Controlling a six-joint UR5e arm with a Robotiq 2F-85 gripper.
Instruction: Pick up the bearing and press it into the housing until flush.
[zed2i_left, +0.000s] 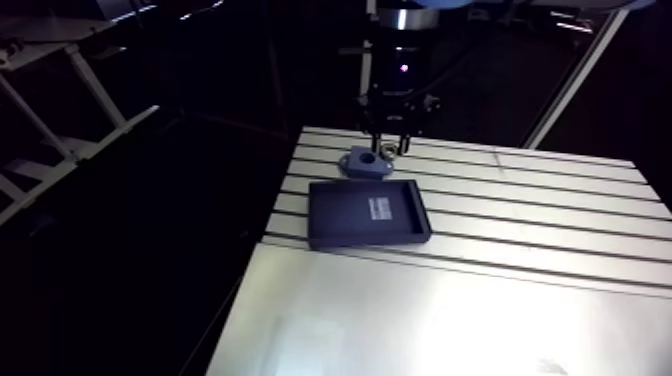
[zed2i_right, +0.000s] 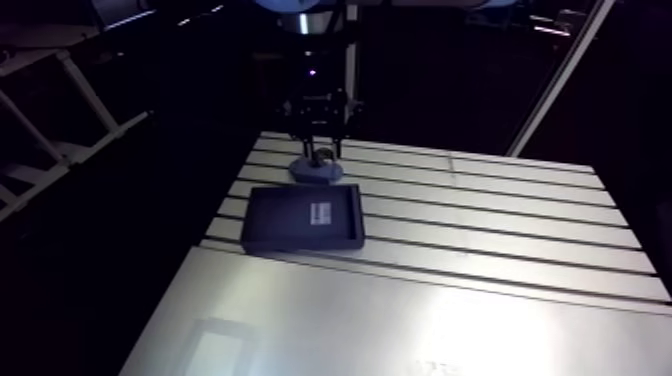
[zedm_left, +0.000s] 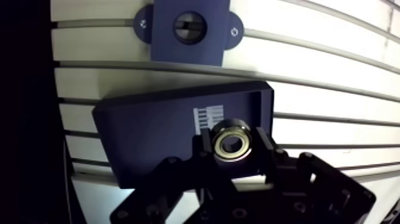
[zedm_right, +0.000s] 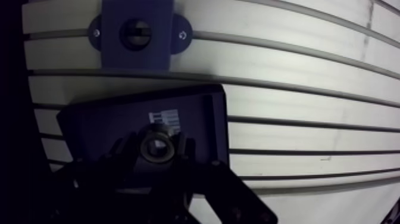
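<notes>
Steel bearing (zedm_left: 233, 145) is pinched between the two fingers of the gripper (zedm_left: 233, 149), with the dark blue tray (zedm_left: 149, 128) behind it in the wrist view. The blue housing (zedm_left: 169, 44) lies ahead, just past the tray's far edge, its bore uncovered. In the arm view, both sit upper centre near the left edge of the slotted aluminium table (zed2i_left: 520, 200), which runs wide toward the right and lower frame.

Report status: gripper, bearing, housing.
Gripper shut on bearing. Housing ahead of gripper, bore empty, bearing not yet pressed in. Dark tray on table, apart from housing; nothing over the bore.
</notes>
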